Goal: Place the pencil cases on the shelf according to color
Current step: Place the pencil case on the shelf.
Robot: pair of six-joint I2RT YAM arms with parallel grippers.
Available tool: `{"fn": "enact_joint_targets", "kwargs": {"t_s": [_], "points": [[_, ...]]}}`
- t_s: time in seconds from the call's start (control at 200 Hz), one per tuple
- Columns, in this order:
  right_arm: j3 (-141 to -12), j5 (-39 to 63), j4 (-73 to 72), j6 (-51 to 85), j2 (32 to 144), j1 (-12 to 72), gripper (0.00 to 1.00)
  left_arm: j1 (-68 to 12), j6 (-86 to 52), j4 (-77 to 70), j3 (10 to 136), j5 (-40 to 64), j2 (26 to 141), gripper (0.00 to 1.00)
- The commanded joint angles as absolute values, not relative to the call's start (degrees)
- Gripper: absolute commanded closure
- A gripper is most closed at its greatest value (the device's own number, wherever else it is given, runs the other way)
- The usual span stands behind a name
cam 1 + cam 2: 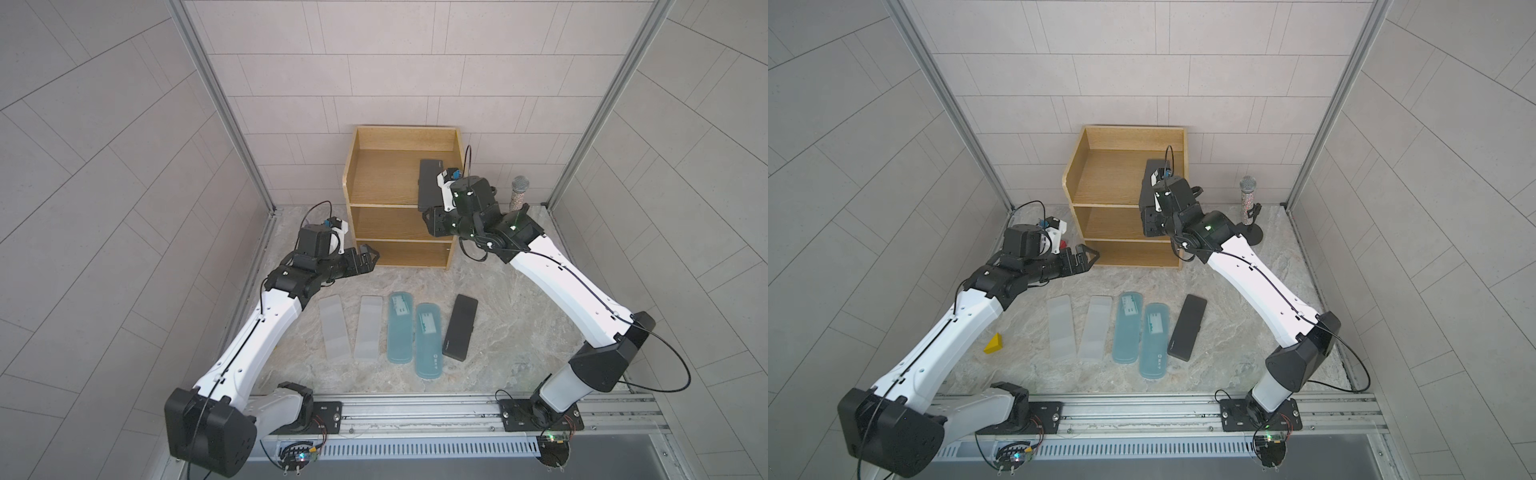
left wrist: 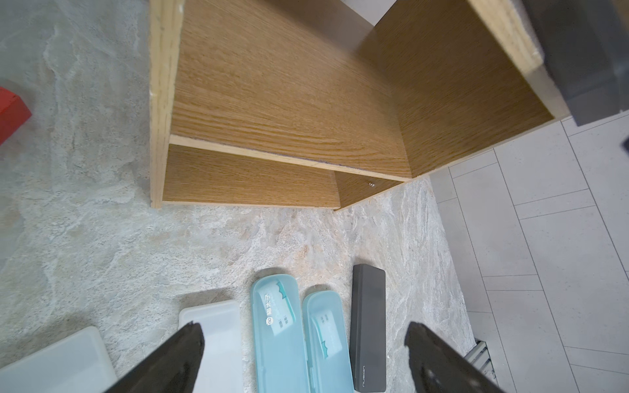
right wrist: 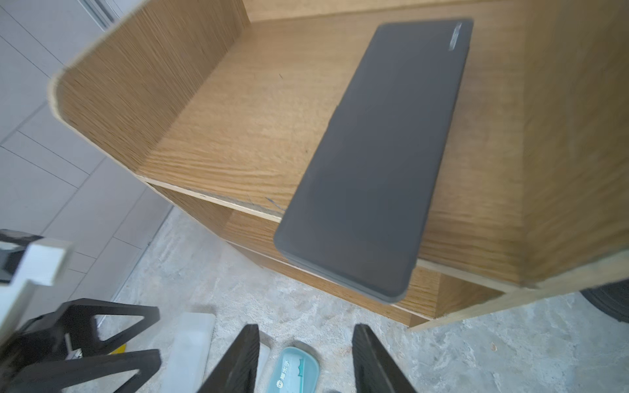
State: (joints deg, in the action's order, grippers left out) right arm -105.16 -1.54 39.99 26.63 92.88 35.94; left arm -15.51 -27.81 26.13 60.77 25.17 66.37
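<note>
The wooden shelf (image 1: 386, 178) (image 1: 1100, 178) stands at the back of the table. One black pencil case (image 1: 427, 183) (image 3: 374, 153) lies on its top level at the right, its near end overhanging the front edge. My right gripper (image 1: 428, 220) (image 3: 306, 328) hangs just in front of that end, its jaws apart with nothing between them. On the table lie two frosted grey cases (image 1: 332, 328) (image 1: 369, 328), two teal cases (image 1: 400, 328) (image 1: 430, 340) and another black case (image 1: 460, 326) (image 2: 369, 326). My left gripper (image 1: 372, 257) (image 2: 304, 328) is wide open and empty beside the shelf's lower left corner.
A microphone on a stand (image 1: 1248, 195) stands right of the shelf. A small red block (image 1: 1063, 244) (image 2: 10, 115) sits left of the shelf, behind my left wrist. A yellow wedge (image 1: 994, 344) lies beside my left forearm. Tiled walls enclose three sides.
</note>
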Motion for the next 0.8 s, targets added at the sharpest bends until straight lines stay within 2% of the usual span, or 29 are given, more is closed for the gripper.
{"fn": "enact_joint_targets", "kwargs": {"t_s": [0.0,0.305,0.425,0.48,0.565,0.65,0.795], "points": [[-105.7,-1.5,37.0,26.7,94.3,35.8,0.52,-15.2,-26.4,25.7,59.0,24.0,65.4,0.0],[-107.9,-2.2,37.4,27.5,96.8,30.9,0.55,-14.9,-25.5,26.0,58.5,24.5,66.5,0.0],[-107.5,0.1,37.1,26.8,96.4,30.1,0.51,-14.6,-25.7,26.0,58.2,24.8,66.5,0.0],[-106.7,1.9,37.1,26.9,95.7,30.2,0.44,-14.6,-26.0,26.0,58.1,24.7,66.6,0.0],[-104.2,2.0,37.5,26.3,93.2,31.1,0.2,-14.5,-26.3,26.3,58.0,24.2,66.8,0.0],[-99.7,0.3,37.5,26.0,89.3,32.6,0.0,-14.5,-26.7,27.3,58.1,23.0,67.1,0.0],[-89.7,-2.7,37.6,26.3,81.7,35.1,0.0,-14.9,-26.8,28.7,57.9,21.0,67.2,0.0]]}}
